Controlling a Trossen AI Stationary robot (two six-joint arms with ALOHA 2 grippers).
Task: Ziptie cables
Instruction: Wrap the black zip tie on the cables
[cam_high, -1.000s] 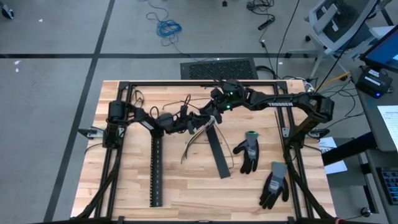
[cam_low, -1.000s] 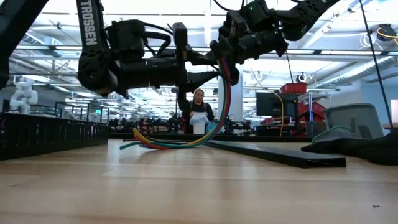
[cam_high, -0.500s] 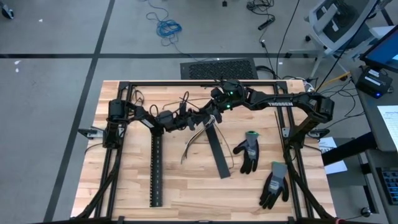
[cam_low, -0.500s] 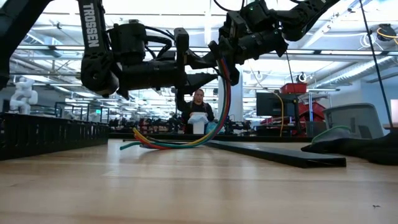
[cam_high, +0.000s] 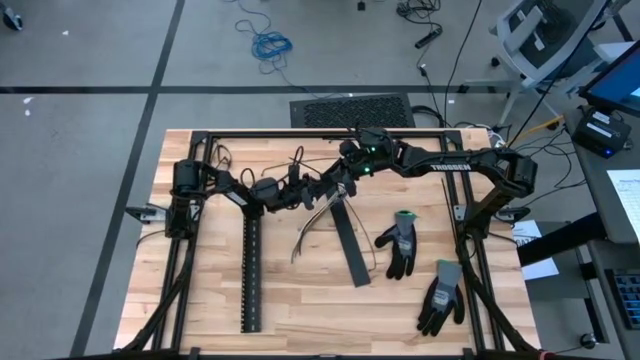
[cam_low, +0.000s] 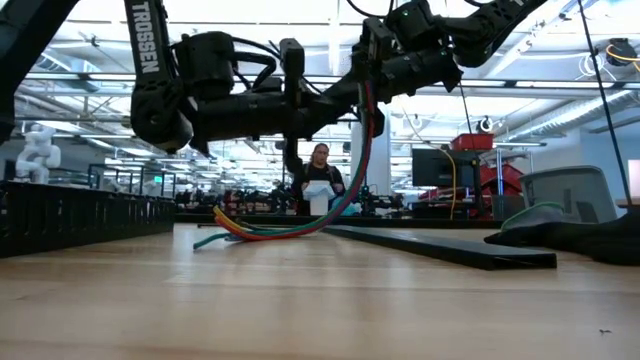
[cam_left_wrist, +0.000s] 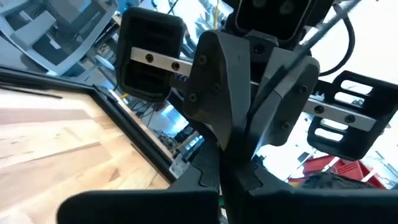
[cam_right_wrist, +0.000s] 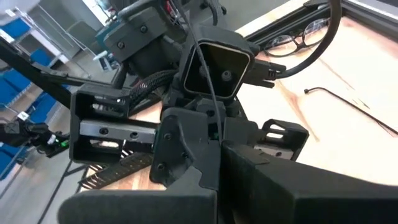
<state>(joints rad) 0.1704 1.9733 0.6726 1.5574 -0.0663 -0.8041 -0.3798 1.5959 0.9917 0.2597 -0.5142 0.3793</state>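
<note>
Two grippers are meeting above the table's middle: the left gripper (cam_high: 335, 186) and right gripper (cam_high: 347, 180), both shut, the left pinching the thin dark zip tie and the right holding the cables (cam_low: 300, 228). One bundle of thin, flexible multicoloured wires is hanging from the right gripper in a curve, its free ends lying on the wooden tabletop (cam_high: 290, 300) to the near left. Two black strips are lying flat, one slotted strip (cam_high: 251, 275) left, one plain strip (cam_high: 351, 250) right. Two dark knit gloves (cam_high: 400, 243) are resting at right.
</note>
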